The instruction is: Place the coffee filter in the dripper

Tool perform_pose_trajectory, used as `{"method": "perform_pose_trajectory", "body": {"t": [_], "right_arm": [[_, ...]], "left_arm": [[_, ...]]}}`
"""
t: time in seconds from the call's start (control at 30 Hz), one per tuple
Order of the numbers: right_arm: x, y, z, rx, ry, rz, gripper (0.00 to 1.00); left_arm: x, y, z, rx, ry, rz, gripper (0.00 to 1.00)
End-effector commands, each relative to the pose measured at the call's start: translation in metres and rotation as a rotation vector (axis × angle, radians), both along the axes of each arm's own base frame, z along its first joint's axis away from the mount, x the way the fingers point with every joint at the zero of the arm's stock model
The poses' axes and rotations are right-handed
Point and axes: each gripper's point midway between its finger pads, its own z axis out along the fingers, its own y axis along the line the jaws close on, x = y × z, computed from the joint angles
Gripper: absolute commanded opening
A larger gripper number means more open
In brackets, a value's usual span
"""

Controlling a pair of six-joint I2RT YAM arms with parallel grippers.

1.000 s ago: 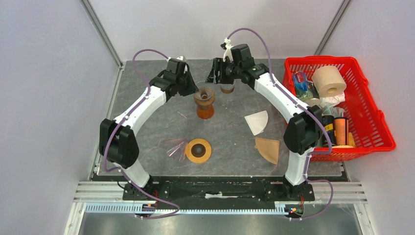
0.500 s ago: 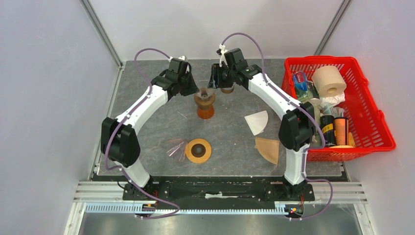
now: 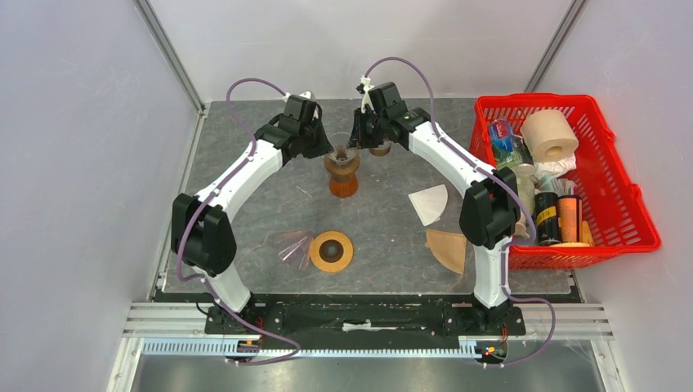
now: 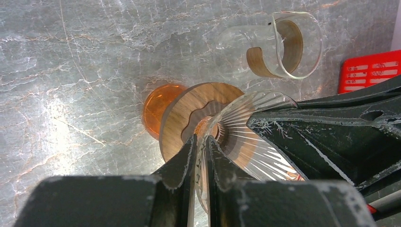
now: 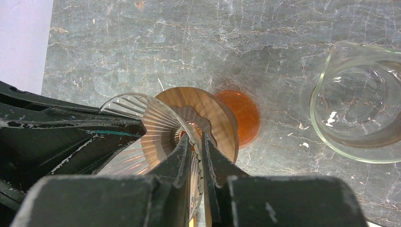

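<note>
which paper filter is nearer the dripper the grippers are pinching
The white filter; the brown filter lies nearer the robot's side and farther from the dripper.

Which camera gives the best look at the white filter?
Top external: the white filter lies flat and whole on the table, to the right of the dripper. Neither wrist view shows it; both are filled by the dripper.

Left end effector [image 4: 201, 146] and right end effector [image 5: 197, 147] face each other, jaws pinched.
</note>
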Motion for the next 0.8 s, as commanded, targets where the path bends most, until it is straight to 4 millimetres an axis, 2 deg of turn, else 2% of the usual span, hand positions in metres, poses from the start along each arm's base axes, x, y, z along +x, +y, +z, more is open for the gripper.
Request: {"method": "perform_pose_trajectory", "body": {"t": [0.0, 0.07, 0.2, 0.5, 0.77], "right_arm": [[-0.011, -0.008, -0.038, -0.062, 0.098, -0.009, 0.06], [-0.016, -0.011, -0.050, -0.084, 0.136, -0.009, 0.00], [-0.026, -0.023, -0.071, -0.155, 0.194, -0.018, 0.00], [-0.051, -0.054, -0.124, -0.337, 0.363, 0.000, 0.00], [-0.062, -0.069, -0.148, -0.471, 0.401, 0.006, 0.00]], "left_arm": [[-0.013, 0.018, -0.036, 0.132, 0.112, 0.017, 0.02], [-0.017, 0.024, -0.044, 0.162, 0.146, 0.036, 0.02], [-0.028, 0.039, -0.064, 0.232, 0.213, 0.072, 0.02], [-0.049, 0.054, -0.107, 0.338, 0.366, 0.076, 0.02], [-0.060, 0.062, -0.128, 0.381, 0.432, 0.084, 0.02]]}}
